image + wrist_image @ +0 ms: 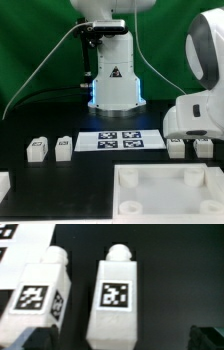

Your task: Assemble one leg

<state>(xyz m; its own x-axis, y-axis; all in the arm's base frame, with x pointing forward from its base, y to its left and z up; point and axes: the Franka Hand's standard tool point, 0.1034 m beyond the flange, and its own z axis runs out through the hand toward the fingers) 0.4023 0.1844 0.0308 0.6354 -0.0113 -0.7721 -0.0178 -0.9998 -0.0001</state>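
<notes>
Wrist view: leg (pixel 115 300) under spread fingers (pixel 208 335)

— Arm (pixel 205 60)?
— White, rounded, glossy; dark band at one joint.
— Base (pixel 112 85)?
— White too, with black triangle sticker (pixel 115 72), blue glow low down, pale cables (pixel 37 68) trailing off. Black fingers (pixel 208 335) at the tip.

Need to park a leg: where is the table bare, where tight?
Bare: the table between the legs on the exterior view's left and the white panel; also behind those legs, toward the robot base. Crowded: the exterior view's right, where two legs sit under the arm beside the marker board.
</notes>
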